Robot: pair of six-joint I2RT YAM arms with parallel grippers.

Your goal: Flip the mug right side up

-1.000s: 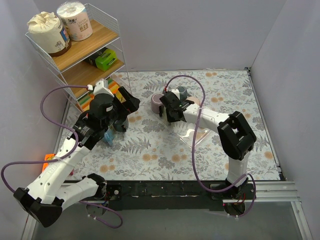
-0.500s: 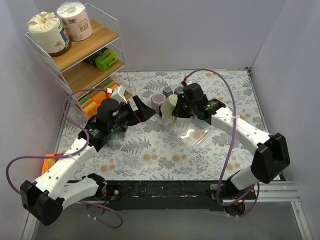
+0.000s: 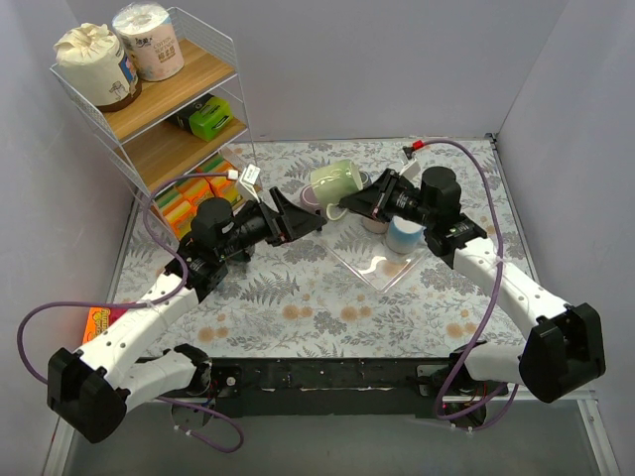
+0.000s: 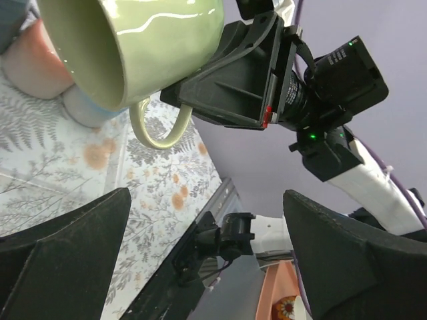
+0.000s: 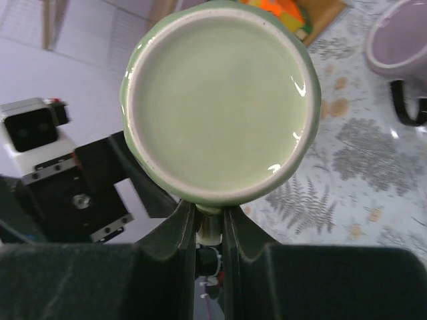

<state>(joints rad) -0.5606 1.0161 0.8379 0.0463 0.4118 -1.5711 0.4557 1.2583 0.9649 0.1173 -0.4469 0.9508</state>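
Your right gripper point(image 5: 209, 217) is pinched tight on the thin handle point(image 4: 159, 128) of the green mug point(image 3: 334, 181) and on nothing else, so the whole cup hangs off that one narrow grip. The mug is in the air beyond the far-left corner of the clear tray point(image 3: 369, 270), lying on its side: its base faces back at the right wrist and its mouth points out toward the left gripper point(image 3: 298, 220). That one is spread wide and empty, just left of the tray. The main risk, as I judge it, is the cup swinging round in the pinch as you rotate it upright — the body's weight sits well off the fingers, and a smooth glazed handle may slide or twist. A quick wrist roll would make that worse. Watch the left arm too: it sits close to the mug's mouth, and a clumsy closing on the rim could lever the handle out of the right fingers. Beyond the tray's far-left corner stands a purple mug point(image 3: 310, 198), and a pale blue cup point(image 3: 404, 236) sits at the tray's far edge — lowering without checking clearance could knock either.
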